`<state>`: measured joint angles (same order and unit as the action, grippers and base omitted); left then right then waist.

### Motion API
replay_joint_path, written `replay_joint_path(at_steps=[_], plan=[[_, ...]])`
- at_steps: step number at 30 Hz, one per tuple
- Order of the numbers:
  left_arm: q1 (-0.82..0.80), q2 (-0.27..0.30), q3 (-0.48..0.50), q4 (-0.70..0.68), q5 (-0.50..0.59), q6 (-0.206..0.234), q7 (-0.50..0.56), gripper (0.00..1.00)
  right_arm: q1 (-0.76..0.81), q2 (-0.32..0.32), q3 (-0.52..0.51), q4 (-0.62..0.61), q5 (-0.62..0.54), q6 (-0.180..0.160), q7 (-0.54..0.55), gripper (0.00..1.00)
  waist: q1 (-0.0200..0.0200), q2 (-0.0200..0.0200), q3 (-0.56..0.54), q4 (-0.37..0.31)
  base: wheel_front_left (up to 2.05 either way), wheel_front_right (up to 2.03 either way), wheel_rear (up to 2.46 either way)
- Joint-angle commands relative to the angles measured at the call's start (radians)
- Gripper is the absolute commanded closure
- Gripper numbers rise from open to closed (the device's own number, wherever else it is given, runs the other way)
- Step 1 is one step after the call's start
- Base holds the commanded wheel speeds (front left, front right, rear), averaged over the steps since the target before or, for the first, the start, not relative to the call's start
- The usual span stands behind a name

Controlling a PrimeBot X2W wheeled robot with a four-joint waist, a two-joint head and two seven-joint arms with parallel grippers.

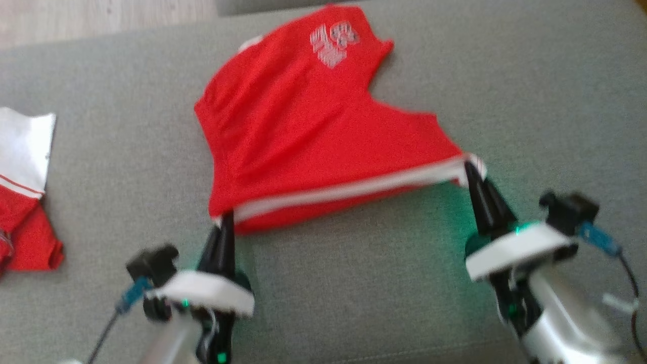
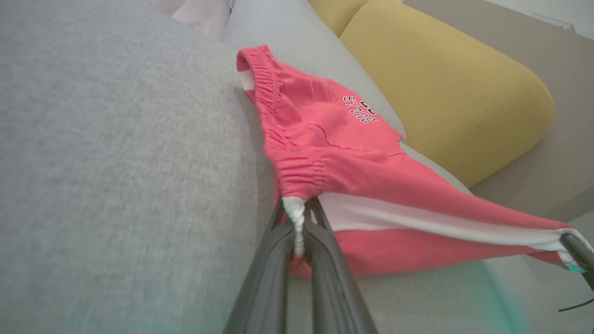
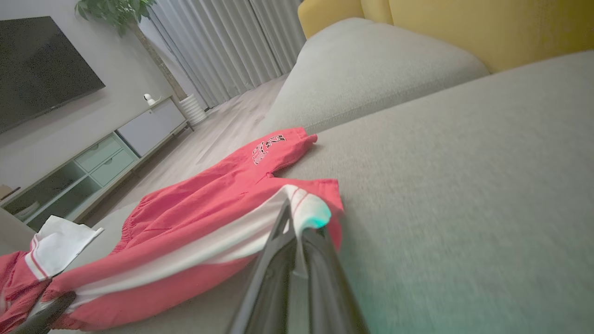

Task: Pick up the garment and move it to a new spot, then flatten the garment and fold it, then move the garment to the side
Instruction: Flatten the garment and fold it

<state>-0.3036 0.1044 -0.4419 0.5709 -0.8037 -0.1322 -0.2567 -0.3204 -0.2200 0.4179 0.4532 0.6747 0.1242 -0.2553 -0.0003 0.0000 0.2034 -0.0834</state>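
Note:
The garment (image 1: pixel 313 131) is a pair of red shorts with a white side stripe and a pale logo, spread on the grey sofa seat (image 1: pixel 530 101). Its near striped edge is lifted and stretched taut between both grippers. My left gripper (image 1: pixel 226 216) is shut on the waistband corner; in the left wrist view the white band (image 2: pixel 295 214) is pinched between the dark fingers (image 2: pixel 278 246). My right gripper (image 1: pixel 472 169) is shut on the leg-hem corner, and the right wrist view shows the fabric (image 3: pixel 304 211) draped over its fingertips.
Another red and white garment (image 1: pixel 22 202) lies at the seat's left edge. Yellow cushions (image 2: pixel 445 83) back the sofa. A wooden floor (image 1: pixel 101 17) lies beyond the far edge, with a TV cabinet (image 3: pixel 102 157) and curtains (image 3: pixel 232 46) in the room.

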Motion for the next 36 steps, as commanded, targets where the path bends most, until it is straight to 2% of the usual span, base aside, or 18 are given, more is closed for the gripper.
replay_joint_path(at_steps=[1, 13, 20, 24, 28, 31, 36], plan=[[0.02, 0.006, 0.027, -0.027, 0.015, 0.002, -0.005, 1.0, 0.018, -0.008, 0.005, -0.045, 0.015, 0.007, -0.006, 1.0, 0.0003, 0.0, -0.038, -0.005, 0.0, 0.0, 0.0], [0.25, 0.002, -0.006, -0.098, 0.005, 0.002, -0.005, 1.0, 0.267, -0.051, -0.019, -0.114, 0.077, 0.007, -0.006, 1.0, 0.0003, 0.0, -0.197, 0.004, 0.0, 0.0, 0.0], [0.282, 0.01, -0.062, -0.187, -0.007, 0.002, -0.005, 1.0, 0.355, -0.065, -0.076, -0.221, 0.089, 0.007, -0.006, 1.0, 0.0003, 0.0, -0.228, 0.03, 0.0, 0.0, 0.0], [0.242, 0.01, -0.061, -0.222, -0.002, 0.002, -0.005, 1.0, 0.283, -0.055, -0.067, -0.238, 0.087, 0.007, -0.006, 1.0, 0.0003, 0.0, -0.208, 0.048, 0.0, 0.0, 0.0], [0.17, 0.009, -0.052, -0.237, -0.006, 0.002, -0.005, 1.0, 0.125, -0.043, -0.05, -0.179, 0.087, 0.007, -0.006, 1.0, 0.0003, 0.0, -0.158, 0.077, 0.0, 0.0, 0.0], [0.091, -0.002, -0.041, -0.231, -0.013, 0.002, -0.005, 1.0, -0.022, -0.033, -0.031, -0.104, 0.072, 0.007, -0.006, 1.0, 0.0003, 0.0, -0.098, 0.114, 0.0, 0.0, 0.0], [-0.036, -0.023, -0.044, -0.198, -0.008, 0.002, -0.005, 1.0, -0.233, -0.006, 0.003, 0.103, 0.067, 0.007, 0.003, 1.0, 0.0003, 0.0, -0.02, 0.181, 0.0, 0.0, 0.0]])
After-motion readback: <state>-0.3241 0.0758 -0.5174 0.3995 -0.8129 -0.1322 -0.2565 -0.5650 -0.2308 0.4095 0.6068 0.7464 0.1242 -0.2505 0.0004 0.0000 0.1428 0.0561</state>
